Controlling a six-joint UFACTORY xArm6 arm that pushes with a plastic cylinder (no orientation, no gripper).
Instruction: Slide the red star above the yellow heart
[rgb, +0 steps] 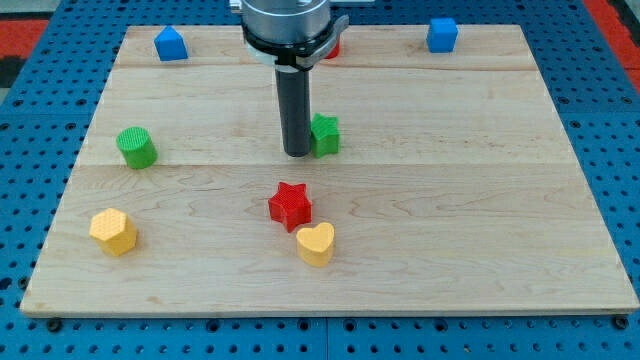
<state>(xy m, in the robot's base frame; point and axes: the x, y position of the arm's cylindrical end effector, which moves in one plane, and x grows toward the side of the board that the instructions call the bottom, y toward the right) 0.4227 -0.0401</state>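
The red star (290, 205) lies on the wooden board (450, 200) just below its middle. The yellow heart (316, 243) lies right below it and slightly to the view's right, almost touching it. My tip (297, 153) stands above the red star, about a block's width away, and just left of a green star-shaped block (325, 135), which it touches or nearly touches.
A green cylinder (136, 147) is at the view's left, a yellow hexagonal block (113, 231) at the lower left. A blue block (170, 44) is at the top left, a blue cube (441, 34) at the top right. A red block (332, 47) shows partly behind the arm.
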